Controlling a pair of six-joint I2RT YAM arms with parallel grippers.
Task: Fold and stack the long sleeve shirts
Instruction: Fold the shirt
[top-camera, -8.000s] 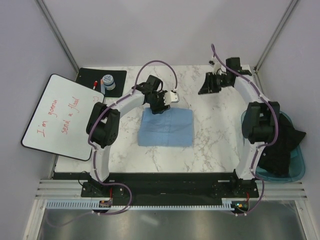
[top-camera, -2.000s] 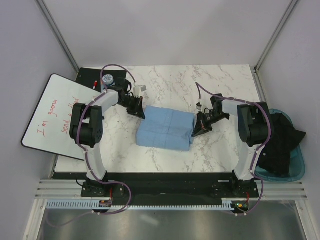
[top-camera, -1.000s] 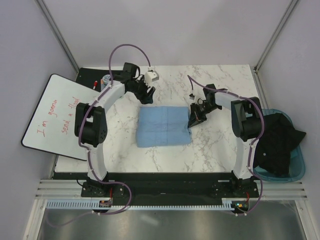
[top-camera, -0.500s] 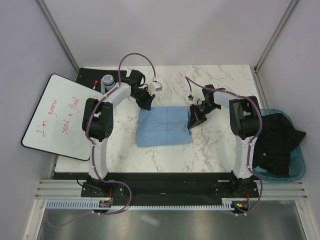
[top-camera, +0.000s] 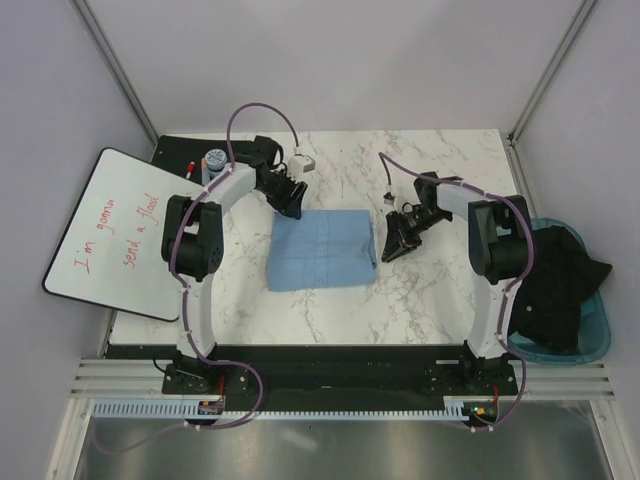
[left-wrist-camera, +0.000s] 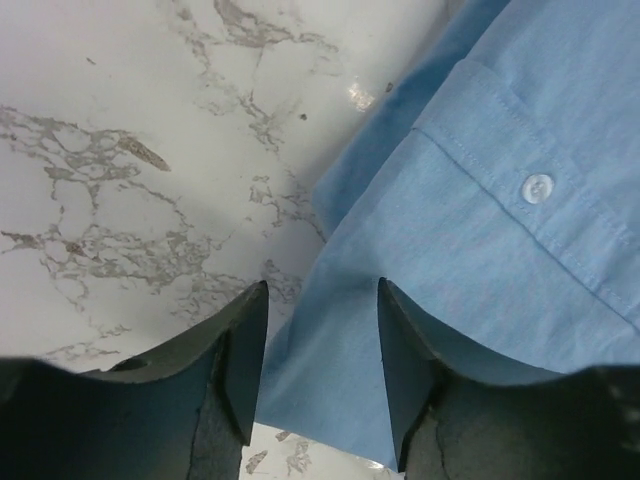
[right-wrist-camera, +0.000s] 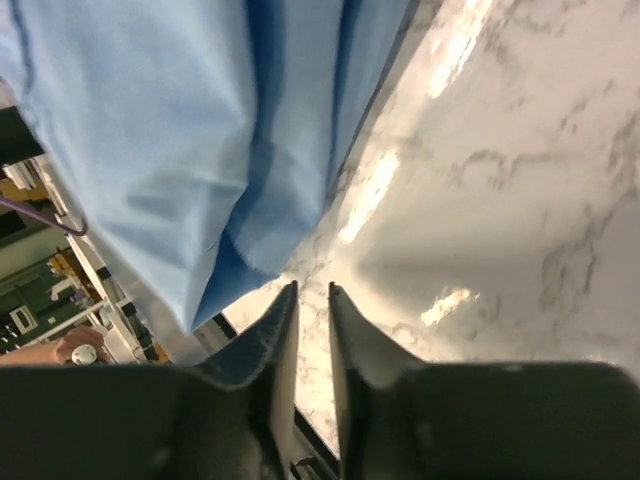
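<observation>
Your folded light-blue shirt (top-camera: 322, 250) lies flat, with bench (top-camera: 440, 290) showing on every side of it.
Your left tool (top-camera: 290, 204) sits at the shirt's far-left corner, spread wide over the hem (one white button (left-wrist-camera: 538, 187) shows nearby). Your right tool (top-camera: 389, 250) lies just off the shirt's right edge, pinched nearly closed on nothing.

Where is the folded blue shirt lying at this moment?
In the top view, the folded light-blue shirt lies at the middle of the marble table, between the left gripper at its far-left corner and the right gripper beside its right edge.
</observation>
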